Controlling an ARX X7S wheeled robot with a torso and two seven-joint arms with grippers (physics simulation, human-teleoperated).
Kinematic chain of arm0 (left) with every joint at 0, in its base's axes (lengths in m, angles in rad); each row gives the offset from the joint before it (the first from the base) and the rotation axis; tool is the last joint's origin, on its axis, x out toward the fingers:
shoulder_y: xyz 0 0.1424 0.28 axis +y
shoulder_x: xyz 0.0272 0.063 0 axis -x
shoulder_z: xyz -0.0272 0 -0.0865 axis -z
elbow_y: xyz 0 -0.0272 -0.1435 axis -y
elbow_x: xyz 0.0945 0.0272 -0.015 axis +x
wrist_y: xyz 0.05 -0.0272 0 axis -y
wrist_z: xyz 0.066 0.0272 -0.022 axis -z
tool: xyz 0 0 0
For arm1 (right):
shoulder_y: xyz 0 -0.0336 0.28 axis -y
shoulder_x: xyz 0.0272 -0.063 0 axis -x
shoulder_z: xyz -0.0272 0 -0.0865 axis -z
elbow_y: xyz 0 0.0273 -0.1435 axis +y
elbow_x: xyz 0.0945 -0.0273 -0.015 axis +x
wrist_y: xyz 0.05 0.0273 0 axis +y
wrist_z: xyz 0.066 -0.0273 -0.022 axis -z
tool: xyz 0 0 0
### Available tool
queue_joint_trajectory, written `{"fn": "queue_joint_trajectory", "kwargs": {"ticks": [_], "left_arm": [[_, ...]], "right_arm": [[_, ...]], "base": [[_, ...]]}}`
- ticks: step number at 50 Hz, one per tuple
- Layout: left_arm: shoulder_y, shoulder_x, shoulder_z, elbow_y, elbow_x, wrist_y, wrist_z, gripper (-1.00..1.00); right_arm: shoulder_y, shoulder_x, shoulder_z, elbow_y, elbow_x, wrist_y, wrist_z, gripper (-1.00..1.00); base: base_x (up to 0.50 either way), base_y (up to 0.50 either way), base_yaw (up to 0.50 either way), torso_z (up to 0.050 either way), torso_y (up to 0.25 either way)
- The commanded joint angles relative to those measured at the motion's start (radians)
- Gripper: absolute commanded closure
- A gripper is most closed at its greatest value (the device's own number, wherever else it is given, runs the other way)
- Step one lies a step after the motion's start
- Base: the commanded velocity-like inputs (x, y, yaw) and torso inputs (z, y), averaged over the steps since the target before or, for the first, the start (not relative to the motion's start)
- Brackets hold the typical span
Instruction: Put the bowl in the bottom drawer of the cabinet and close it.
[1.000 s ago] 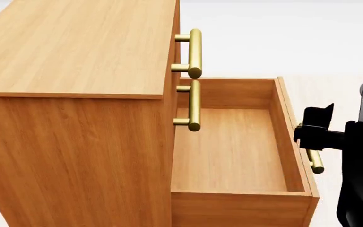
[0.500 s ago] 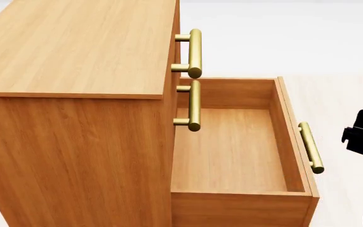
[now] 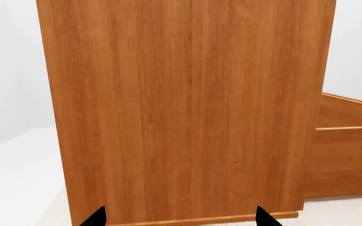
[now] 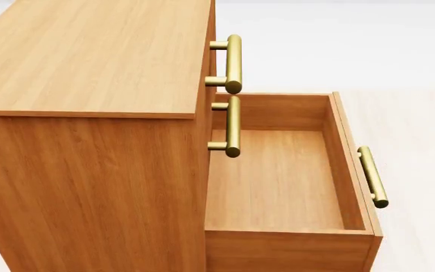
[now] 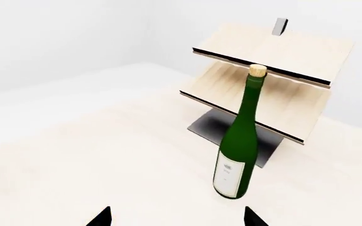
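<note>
Bottle (image 5: 238, 141) label (image 5: 230, 174) writing too small.

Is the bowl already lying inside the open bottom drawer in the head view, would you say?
No, the bottom drawer stands pulled out and only its bare wooden floor shows, with no bowl in it.

Bottom drawer (image 4: 278, 181) open, cabinet (image 4: 89, 113) upright.

Bottom drawer (image 4: 285, 181) pulled out right of the cabinet (image 4: 89, 113), bottle (image 5: 238, 141) before rack (image 5: 269, 70)
</note>
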Motion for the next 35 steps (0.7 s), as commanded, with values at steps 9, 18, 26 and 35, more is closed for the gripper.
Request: {"fn": "queue_joint_trajectory", "kwargs": {"ticks": [9, 18, 26, 35], "left_arm": [[0.001, -0.003, 0.004, 0.000, 0.000, 0.003, -0.006, -1.00], [0.001, -0.005, 0.006, 0.001, 0.000, 0.007, -0.008, -1.00], [-0.001, -0.006, 0.008, -0.003, 0.000, 0.010, -0.009, -1.00], [0.000, -0.008, 0.009, -0.005, -0.004, 0.015, -0.009, -1.00]], "right_arm": [[-0.020, -0.025, 0.083, 0.066, -0.034, -0.057, 0.080, -1.00], [-0.032, -0.021, 0.080, 0.128, -0.071, -0.099, 0.112, -1.00], [-0.045, -0.026, 0.110, 0.153, -0.078, -0.117, 0.135, -1.00], [-0.048, -0.022, 0.140, 0.152, -0.068, -0.062, 0.149, -1.00]], "base": [[0.00, 0.00, 0.00, 0.000, 0.000], [0.00, 0.00, 0.00, 0.000, 0.000], [0.00, 0.00, 0.00, 0.000, 0.000], [0.00, 0.00, 0.00, 0.000, 0.000]]}}
